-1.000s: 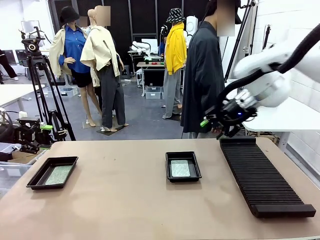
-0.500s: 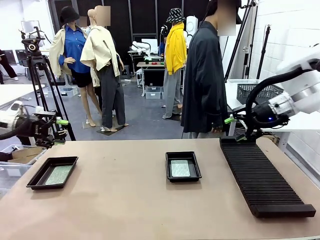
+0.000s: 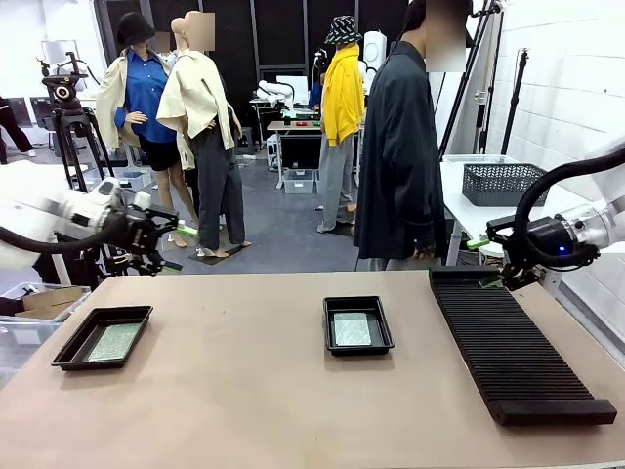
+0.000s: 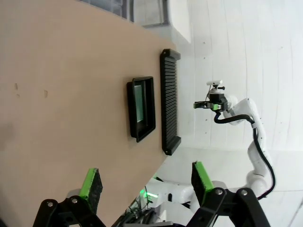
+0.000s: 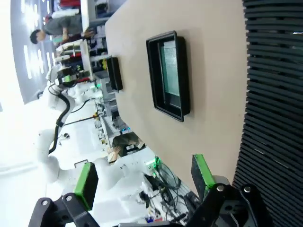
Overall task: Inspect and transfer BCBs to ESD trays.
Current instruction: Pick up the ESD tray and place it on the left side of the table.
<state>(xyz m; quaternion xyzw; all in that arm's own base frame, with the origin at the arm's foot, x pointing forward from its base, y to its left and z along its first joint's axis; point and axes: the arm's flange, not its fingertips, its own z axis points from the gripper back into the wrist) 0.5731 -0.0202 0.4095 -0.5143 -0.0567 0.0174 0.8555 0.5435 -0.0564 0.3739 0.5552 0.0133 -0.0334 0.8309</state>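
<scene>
From the front we saw two shallow glossy black plastic ESD trays on the tan wooden desk – one (image 3: 102, 336) near the left edge, one (image 3: 357, 324) at mid-desk – each with a thin flat green BCB lying on its floor, the left board (image 3: 115, 341) and the middle board (image 3: 352, 329). A long black ribbed slotted rack (image 3: 513, 342) ran along the right edge. The left gripper (image 3: 164, 246) hung above the far left corner, its fingers spread and empty; the right gripper (image 3: 495, 256) hovered over the rack's far end, likewise spread, holding nothing.

In the left wrist view, the green pads (image 4: 90, 182) stood well apart with nothing held between them; the middle tray (image 4: 141, 109) lay beside the rack (image 4: 171, 101).

In the right wrist view, the pads (image 5: 86, 184) were parted too, the tray (image 5: 169, 75) and its board (image 5: 171, 74) beyond them, the rack (image 5: 273, 94) alongside.

We judged both boards delivered and the arms between steps – the next move called for another board to be presented, or a retreat.
</scene>
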